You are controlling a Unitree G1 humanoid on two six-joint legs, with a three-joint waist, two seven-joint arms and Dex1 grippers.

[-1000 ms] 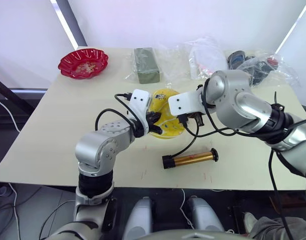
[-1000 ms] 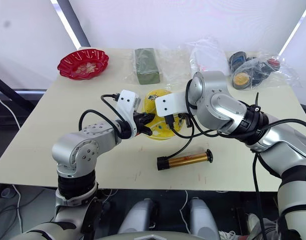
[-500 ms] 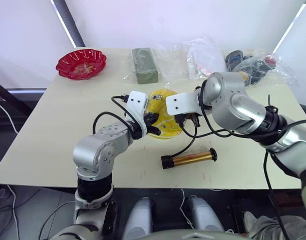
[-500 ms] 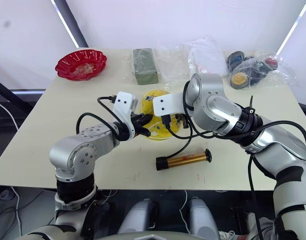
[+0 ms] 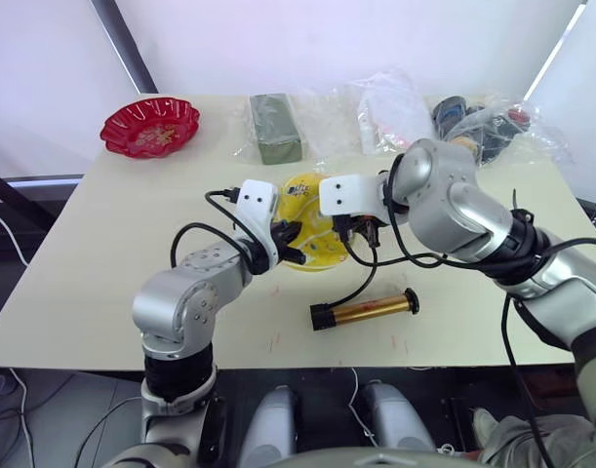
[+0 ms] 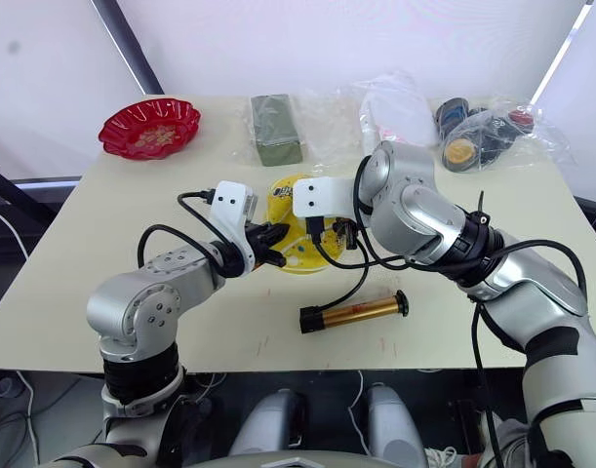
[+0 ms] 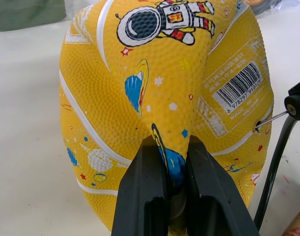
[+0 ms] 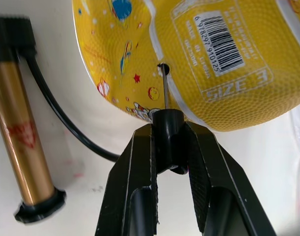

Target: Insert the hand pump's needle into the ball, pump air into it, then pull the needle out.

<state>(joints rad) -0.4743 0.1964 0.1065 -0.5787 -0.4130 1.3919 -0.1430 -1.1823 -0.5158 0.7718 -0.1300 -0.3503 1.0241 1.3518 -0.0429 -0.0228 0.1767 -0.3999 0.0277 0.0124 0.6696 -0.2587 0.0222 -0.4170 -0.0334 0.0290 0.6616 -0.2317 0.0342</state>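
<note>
I'm working in what looks like a lab or test room set up for robot trials. A plain cream table (image 5: pixel 102 253) stands against bare white walls, with a dark slanted frame bar (image 5: pixel 107 29) behind it. Props sit along the far edge: a red scalloped bowl (image 5: pixel 148 127), a green block (image 5: pixel 274 127) and clear plastic bags (image 5: pixel 395 97).

I see a pale cream table (image 5: pixel 102 253), a red scalloped bowl (image 5: pixel 149 126) at its far left corner, a dark green wrapped block (image 5: pixel 273 127) mid-back, clear crumpled plastic bags (image 5: pixel 395 102) holding dark items (image 6: pixel 468 132) far right.
</note>
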